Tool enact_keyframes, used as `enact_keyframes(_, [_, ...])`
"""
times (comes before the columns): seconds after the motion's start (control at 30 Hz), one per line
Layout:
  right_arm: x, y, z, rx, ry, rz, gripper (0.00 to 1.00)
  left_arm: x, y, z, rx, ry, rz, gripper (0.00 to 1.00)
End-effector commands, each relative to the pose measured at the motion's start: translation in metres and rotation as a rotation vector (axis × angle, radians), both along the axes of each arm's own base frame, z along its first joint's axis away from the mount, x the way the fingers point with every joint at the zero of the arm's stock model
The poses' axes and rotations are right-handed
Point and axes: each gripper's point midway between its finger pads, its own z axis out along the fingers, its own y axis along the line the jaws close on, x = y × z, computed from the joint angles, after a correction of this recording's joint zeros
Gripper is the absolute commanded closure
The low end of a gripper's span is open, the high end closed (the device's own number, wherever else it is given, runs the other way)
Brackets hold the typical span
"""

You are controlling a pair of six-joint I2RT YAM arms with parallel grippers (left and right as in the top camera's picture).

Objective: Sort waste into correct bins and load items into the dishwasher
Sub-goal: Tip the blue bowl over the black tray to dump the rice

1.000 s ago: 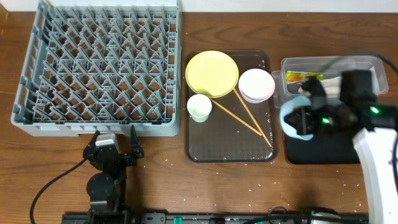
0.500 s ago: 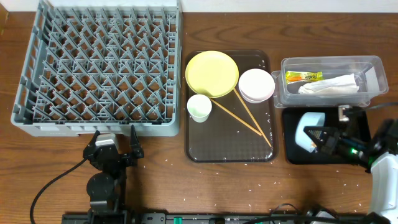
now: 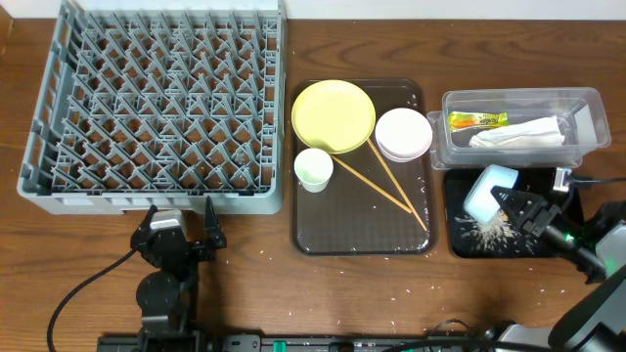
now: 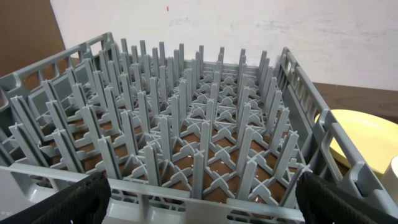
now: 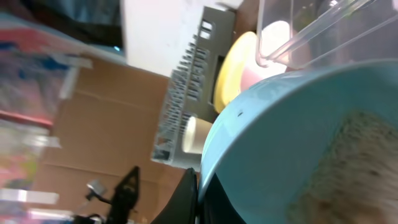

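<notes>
Your right gripper (image 3: 513, 204) pinches the tilted bowl (image 3: 488, 188) over the black bin (image 3: 548, 245) (rice (image 3: 486, 229) lies inside); your left gripper (image 3: 181, 219) is spread beside the rack (image 3: 156, 103).

Overhead down, wrists close (rack (image 3: 156, 108) shared)

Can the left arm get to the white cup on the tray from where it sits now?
Probably yes. The left gripper is empty, jaws wide, and the cup stands upright at the tray's left edge, the side nearest it. Only the rack's front corner crowds the approach.
</notes>
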Motion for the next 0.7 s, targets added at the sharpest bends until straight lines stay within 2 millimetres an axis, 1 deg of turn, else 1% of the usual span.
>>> enact_keyframes(0.0, [0.001, -0.010, 0.015, 0.159, 0.013, -0.056, 0.99, 0.000, 0.003, -0.017, 0.007, 0.038, 0.014, 0.05])
enact_keyframes(0.2, [-0.003, -0.032, 0.015, 0.295, 0.143, -0.151, 0.99, 0.000, 0.003, -0.017, 0.007, 0.038, 0.015, 0.05])
enact_keyframes(0.27, [-0.006, -0.042, 0.016, 0.346, 0.183, -0.197, 0.99, 0.000, 0.003, -0.017, 0.007, 0.038, 0.015, 0.05])
enact_keyframes(0.37, [-0.011, -0.053, 0.016, 0.391, 0.212, -0.246, 0.99, 0.000, 0.003, -0.017, 0.007, 0.038, 0.015, 0.05])
enact_keyframes(0.47, [-0.013, -0.062, 0.016, 0.395, 0.207, -0.279, 0.99, 0.000, 0.003, -0.017, 0.007, 0.038, 0.015, 0.05])
enact_keyframes(0.53, [-0.014, -0.062, 0.016, 0.401, 0.212, -0.282, 0.99, 0.000, 0.003, -0.017, 0.007, 0.038, 0.015, 0.04])
enact_keyframes(0.67, [-0.012, -0.056, 0.016, 0.385, 0.204, -0.258, 0.99, 0.000, 0.003, -0.017, 0.007, 0.038, 0.015, 0.05])
